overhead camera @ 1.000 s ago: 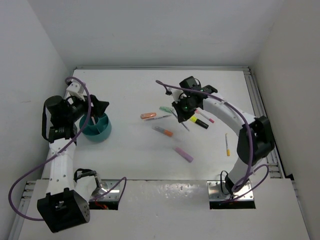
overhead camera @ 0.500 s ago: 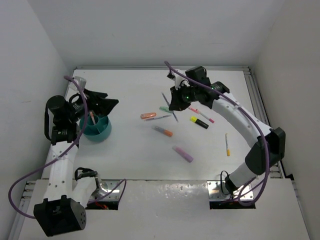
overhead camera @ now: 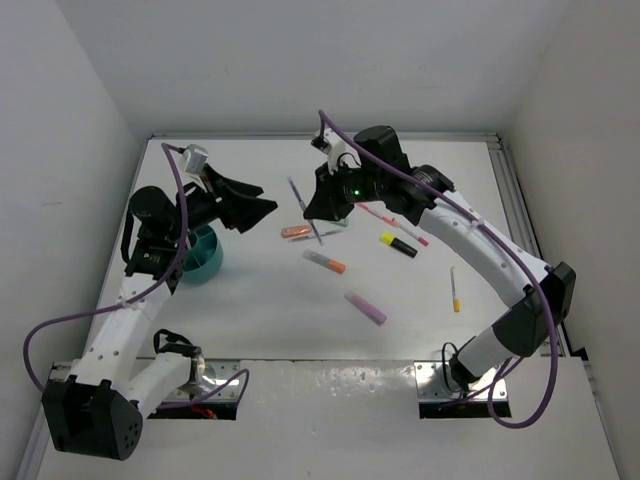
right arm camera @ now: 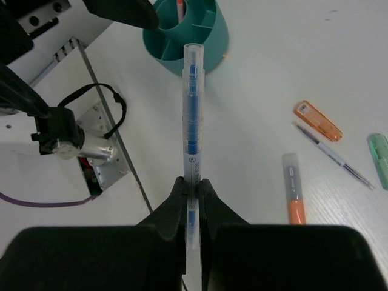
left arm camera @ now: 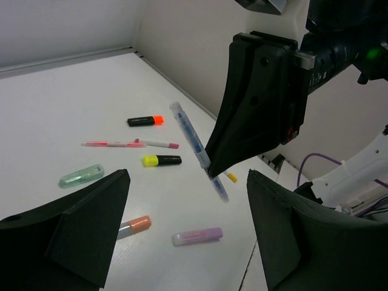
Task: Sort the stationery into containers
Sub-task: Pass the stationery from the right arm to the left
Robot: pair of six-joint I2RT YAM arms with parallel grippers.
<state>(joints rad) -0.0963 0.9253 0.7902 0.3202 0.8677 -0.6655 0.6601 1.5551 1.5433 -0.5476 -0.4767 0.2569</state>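
My right gripper [overhead camera: 312,212] is shut on a clear blue pen [overhead camera: 301,203] and holds it above the table, left of the loose pile. In the right wrist view the pen [right arm camera: 192,115] sticks out past the closed gripper [right arm camera: 192,185] towards the teal bowl [right arm camera: 206,36]. My left gripper [overhead camera: 262,200] is open and empty, raised right of the bowl [overhead camera: 205,265] and pointing at the held pen [left arm camera: 195,145]. Its fingers [left arm camera: 91,230] frame the table. An orange marker [overhead camera: 296,231], an orange-capped grey marker [overhead camera: 327,263] and a purple highlighter [overhead camera: 366,308] lie on the table.
A black-and-yellow highlighter [overhead camera: 398,244], pink pens [overhead camera: 385,215] and a yellow-capped pen [overhead camera: 455,290] lie further right. A pen [right arm camera: 179,9] stands in the bowl. A mint marker [left arm camera: 81,176] and a black marker with orange cap [left arm camera: 145,120] lie beyond. White walls enclose the table.
My right gripper has lifted the blue pen off the pile and carried it left. My left gripper has swung from over the bowl out to the right, towards the pen.
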